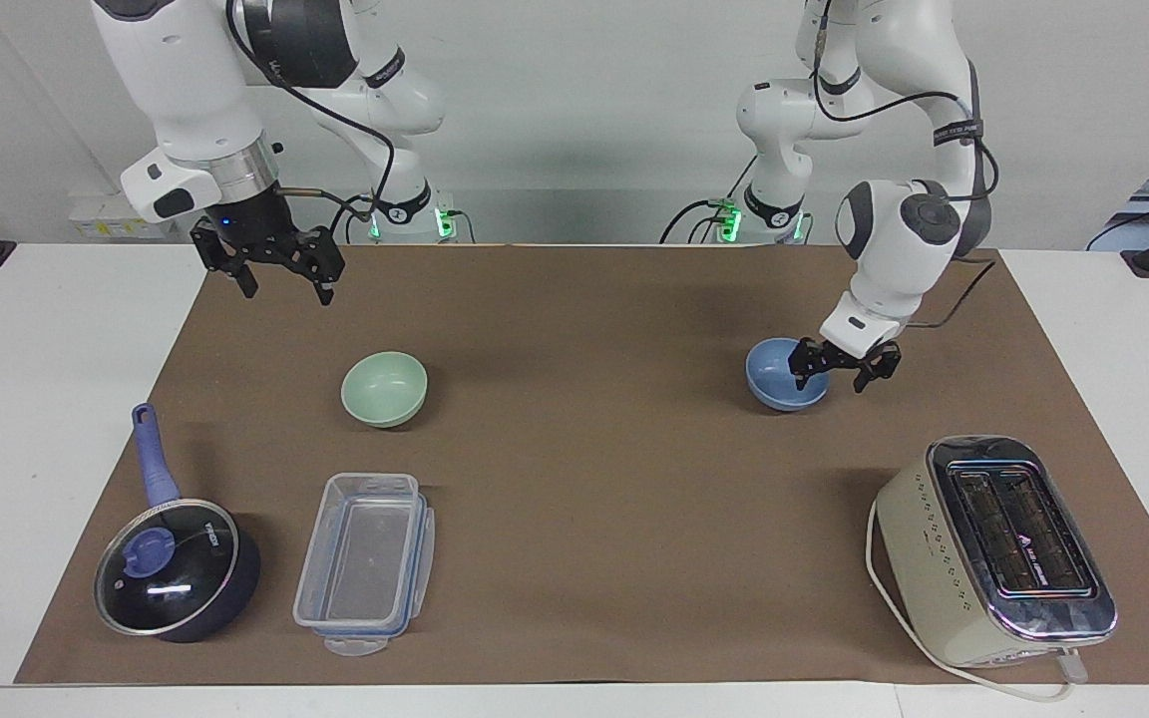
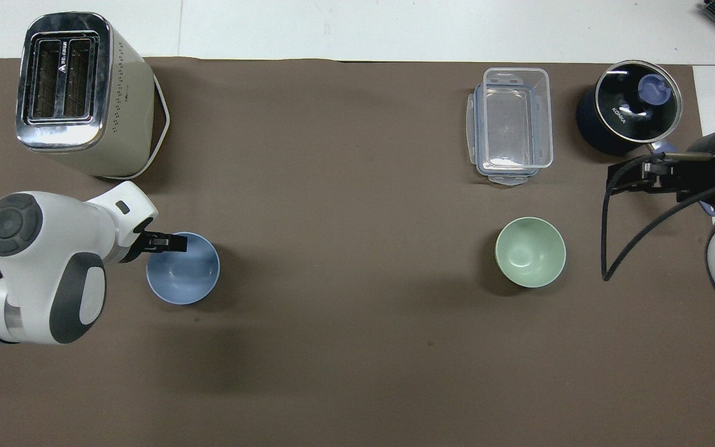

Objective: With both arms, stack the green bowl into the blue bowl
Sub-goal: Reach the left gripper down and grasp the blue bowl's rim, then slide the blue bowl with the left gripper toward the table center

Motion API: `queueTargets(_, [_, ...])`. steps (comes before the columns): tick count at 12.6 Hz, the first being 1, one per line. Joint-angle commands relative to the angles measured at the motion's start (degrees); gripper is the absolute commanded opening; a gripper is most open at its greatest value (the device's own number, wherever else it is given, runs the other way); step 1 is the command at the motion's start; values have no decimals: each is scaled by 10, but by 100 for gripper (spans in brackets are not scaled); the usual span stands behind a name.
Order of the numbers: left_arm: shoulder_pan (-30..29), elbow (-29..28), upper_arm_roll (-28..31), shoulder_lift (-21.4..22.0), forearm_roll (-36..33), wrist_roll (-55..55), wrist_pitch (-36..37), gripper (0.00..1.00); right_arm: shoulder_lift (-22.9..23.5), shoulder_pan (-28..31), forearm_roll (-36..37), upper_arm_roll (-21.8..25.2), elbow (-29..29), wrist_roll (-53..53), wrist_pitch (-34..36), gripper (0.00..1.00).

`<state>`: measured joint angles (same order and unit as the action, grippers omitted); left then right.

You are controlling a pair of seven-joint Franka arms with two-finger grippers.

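Just two smooth round bowls point(image 1: 384, 388)

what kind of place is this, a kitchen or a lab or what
Most likely a robotics lab set up as a mock kitchen: two arms bolted at a white table with a brown mat, and kitchenware laid out as props, such as a toaster, a saucepan and a clear container.

Toaster point(image 1: 998, 548), clear lidded container point(image 1: 367, 558), lidded saucepan point(image 1: 176, 568) on brown mat point(image 1: 594, 479)
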<state>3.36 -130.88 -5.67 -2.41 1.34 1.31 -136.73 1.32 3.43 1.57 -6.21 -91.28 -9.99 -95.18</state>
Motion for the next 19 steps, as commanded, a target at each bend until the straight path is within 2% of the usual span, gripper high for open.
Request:
queueTargets(1, [13,-26,7,-8,-1,11,-41,67,6,5,0,-4,11,-10,5,100])
queueTargets(2, [11,-25,7,-8,-1,11,-38,17,6,4,0,-4,11,-10,5,100])
queueTargets(3, [9,-21,7,-8,-1,11,-35,0,6,5,0,-4,11,-10,5,100])
queueTargets(7, [3,1,8,-9,-1,4,-19,0,6,5,0,-4,11,-10,5,100])
queueTargets(10, [3,81,7,-4,1,8,76,0,6,4,0,-4,11,-10,5,100])
queueTargets(12, [9,112,7,1,22,9,116,0,6,5,0,-4,11,-10,6,100])
queueTargets(14, [16,117,2,15,38,26,126,0,6,5,0,-4,11,-10,5,100])
queueTargets(19, [106,100,-6,21,62,84,108,0,6,4,0,-4,11,-10,5,100])
